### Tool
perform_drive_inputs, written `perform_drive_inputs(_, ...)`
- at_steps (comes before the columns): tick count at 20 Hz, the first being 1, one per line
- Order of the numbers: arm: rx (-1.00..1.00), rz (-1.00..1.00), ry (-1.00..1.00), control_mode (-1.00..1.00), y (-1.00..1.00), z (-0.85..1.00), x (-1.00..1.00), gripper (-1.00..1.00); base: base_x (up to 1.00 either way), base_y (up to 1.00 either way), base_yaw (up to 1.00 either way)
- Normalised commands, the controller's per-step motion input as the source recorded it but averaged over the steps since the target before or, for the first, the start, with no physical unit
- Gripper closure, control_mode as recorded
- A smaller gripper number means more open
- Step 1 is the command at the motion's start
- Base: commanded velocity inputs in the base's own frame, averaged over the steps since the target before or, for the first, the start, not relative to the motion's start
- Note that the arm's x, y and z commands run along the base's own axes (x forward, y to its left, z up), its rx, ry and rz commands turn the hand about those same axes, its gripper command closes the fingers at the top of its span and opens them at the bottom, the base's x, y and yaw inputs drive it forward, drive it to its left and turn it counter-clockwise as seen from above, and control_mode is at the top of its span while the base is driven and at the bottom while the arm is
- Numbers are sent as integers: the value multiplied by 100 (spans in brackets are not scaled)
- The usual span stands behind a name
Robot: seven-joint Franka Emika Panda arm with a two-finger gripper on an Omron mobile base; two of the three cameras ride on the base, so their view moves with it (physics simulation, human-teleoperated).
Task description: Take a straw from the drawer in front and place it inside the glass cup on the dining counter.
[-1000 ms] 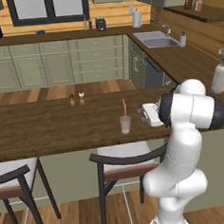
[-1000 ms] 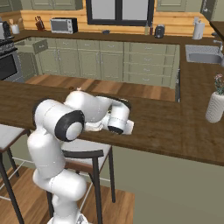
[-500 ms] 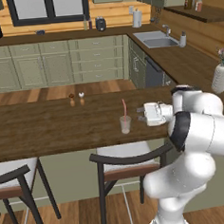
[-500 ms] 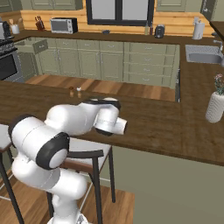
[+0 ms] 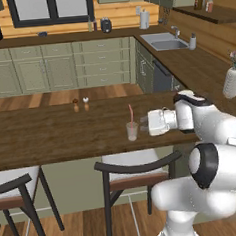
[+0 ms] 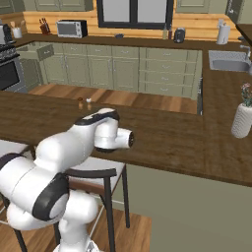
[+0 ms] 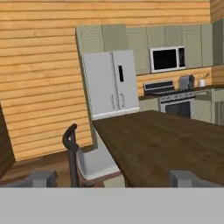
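Right now the jaws stand well apart with nothing between them, the two dark finger tips at the far left and far right of the hand view's bottom edge. In the left base view the gripper (image 5: 142, 122) points sideways, level with the counter top, just beside the glass cup (image 5: 132, 131). The straw (image 5: 130, 113) stands tilted inside that cup, its upper half rising above the rim. The cup sits near the front edge of the dining counter (image 5: 51, 135), above a stool (image 5: 131, 169). Farther back on the counter stand two small shakers (image 5: 81, 104); a white vase (image 5: 232, 81) stands at the right
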Motion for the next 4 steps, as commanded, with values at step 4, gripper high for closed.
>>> perform_drive_inputs(4,-11,-2,2,-100,28,1,-23,-100,0,0,0)
